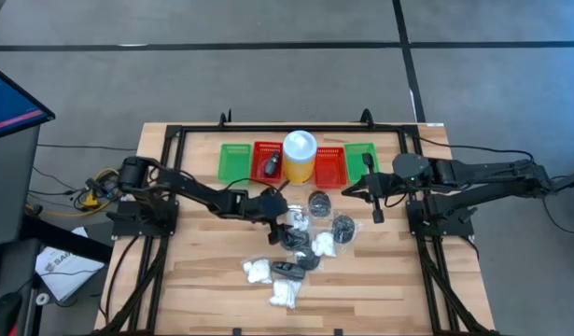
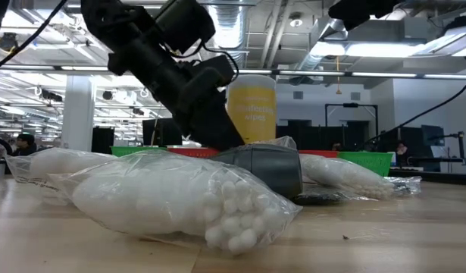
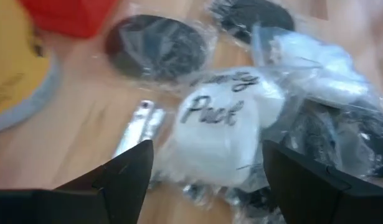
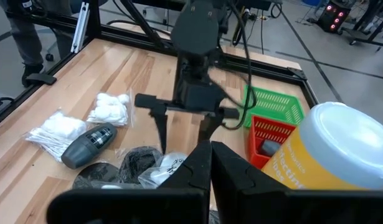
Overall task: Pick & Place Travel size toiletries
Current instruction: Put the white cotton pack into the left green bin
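Open left gripper (image 3: 203,180) straddles a white pack (image 3: 225,134) lettered "Pack"; right gripper (image 4: 210,165) hangs closed, empty.

In the left wrist view, motion blur is softening everything: the lettering on the white packet (image 3: 225,127) is only partly reading, and the yellow canister (image 3: 14,68) is running off the picture's edge. From the low view, a bag of cotton balls (image 2: 172,201) is blocking most of the pile behind it. In the overhead view, the small dark item (image 1: 269,166) in the red basket (image 1: 265,149) is too small to identify.
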